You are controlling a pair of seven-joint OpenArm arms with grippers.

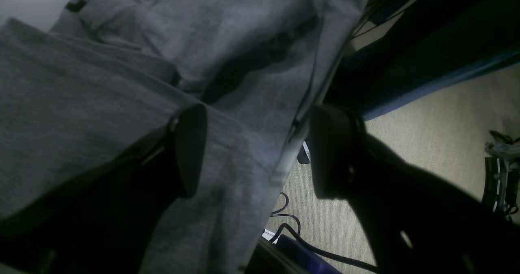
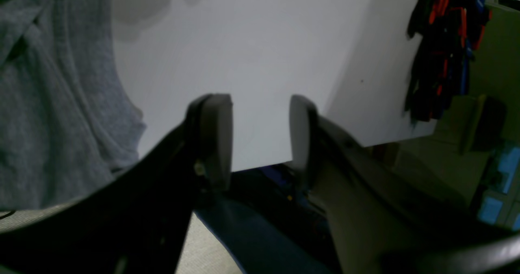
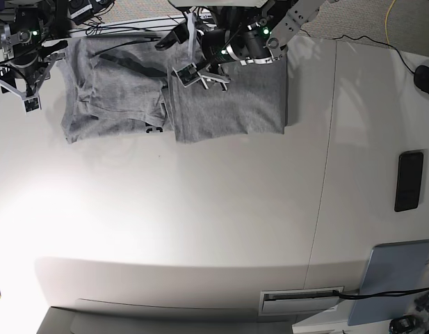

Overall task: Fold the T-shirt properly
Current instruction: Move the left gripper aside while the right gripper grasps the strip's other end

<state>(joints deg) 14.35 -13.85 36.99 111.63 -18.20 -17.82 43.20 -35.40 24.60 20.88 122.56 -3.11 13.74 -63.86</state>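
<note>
I saw left gripper (image 1: 254,152) spread wide over shirt (image 3: 228,104), gripping nothing, likely fold laid. Right gripper (image 2: 260,135) half apart, empty, beside table (image 3: 200,229) edge.

A robotics lab or workshop: a wide white tabletop (image 3: 200,229), beige carpet (image 1: 438,115) strewn with black cables (image 1: 292,229), and red-and-black tools (image 2: 447,42) hanging alongside.
</note>
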